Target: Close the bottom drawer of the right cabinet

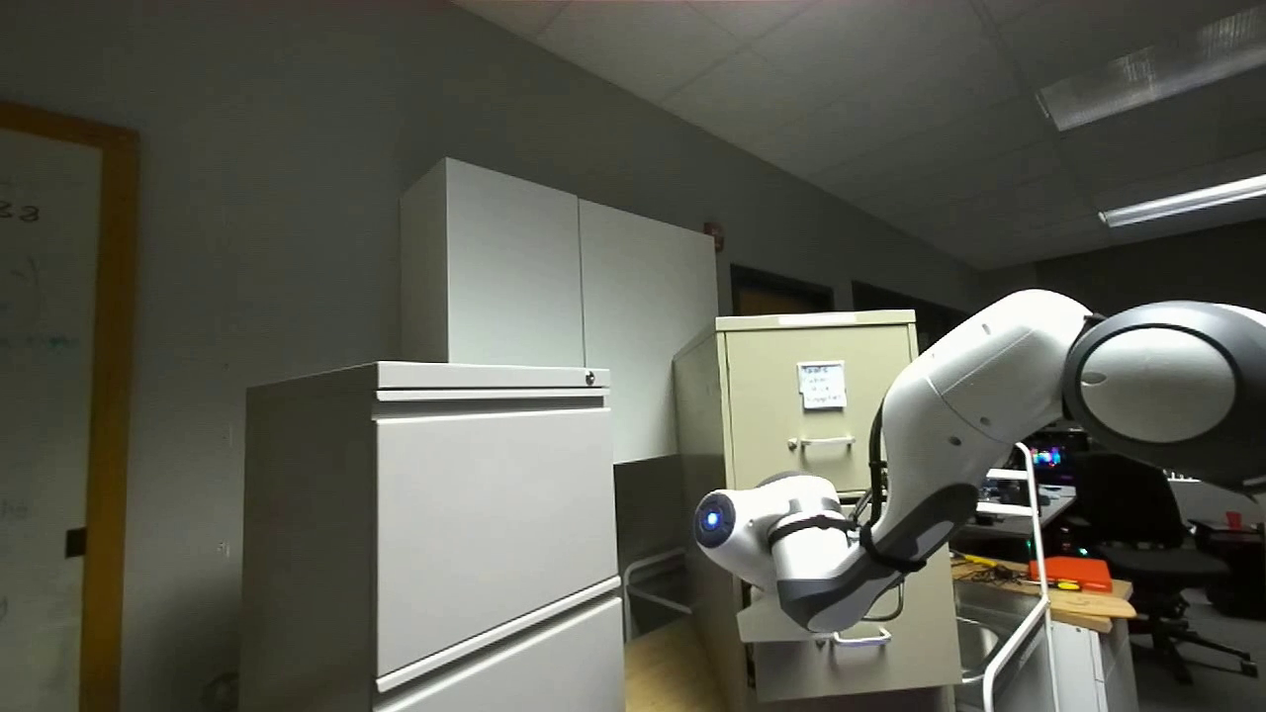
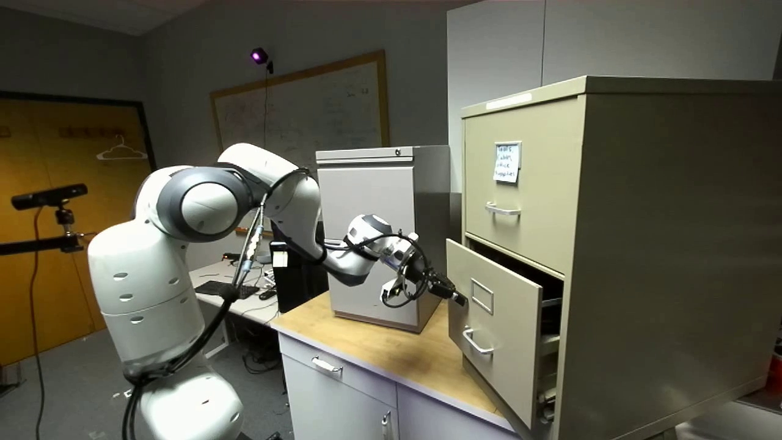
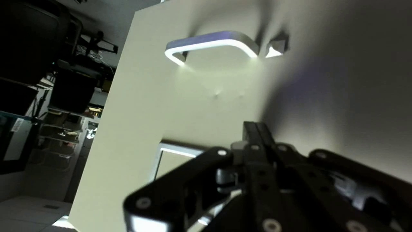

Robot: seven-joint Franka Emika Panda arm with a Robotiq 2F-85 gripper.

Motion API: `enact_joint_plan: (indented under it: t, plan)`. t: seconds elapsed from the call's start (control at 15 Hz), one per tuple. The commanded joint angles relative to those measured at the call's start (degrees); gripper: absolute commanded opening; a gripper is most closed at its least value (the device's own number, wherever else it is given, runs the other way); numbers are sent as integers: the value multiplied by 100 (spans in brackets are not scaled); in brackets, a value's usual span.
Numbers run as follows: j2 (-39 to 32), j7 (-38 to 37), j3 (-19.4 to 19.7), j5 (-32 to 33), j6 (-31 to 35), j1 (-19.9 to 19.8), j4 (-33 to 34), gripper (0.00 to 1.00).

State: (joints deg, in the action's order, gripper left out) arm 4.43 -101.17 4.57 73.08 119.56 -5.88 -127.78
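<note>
The right cabinet is the beige filing cabinet (image 1: 821, 341), also in an exterior view (image 2: 660, 244), with a white paper sheet (image 2: 506, 164) on its shut upper drawer. Its bottom drawer (image 2: 516, 342) is pulled part way out, with a dark gap along its top and side. The drawer handle (image 2: 476, 343) also shows in the wrist view (image 3: 212, 38). My gripper (image 2: 461, 300) is shut and empty, fingertips at the drawer front beside the label frame (image 2: 482, 296). In the wrist view the fingertips (image 3: 256, 124) lie against or just before the front; I cannot tell if they touch.
A wide light-grey cabinet (image 2: 366, 244) stands beside the gripper on a wooden counter (image 2: 391, 348). A tall white cupboard (image 1: 514, 267) stands behind. A white metal rail (image 1: 1034, 534) and a sink stand on the drawer's other side.
</note>
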Motion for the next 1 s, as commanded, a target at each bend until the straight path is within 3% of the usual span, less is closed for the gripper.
enact_joint_plan:
  t: [0.0,0.93]
  plan:
    - [-94,-459,-20,587,-229,36,187,0]
    - [-618,-354,-93,602,-619,264,828,0]
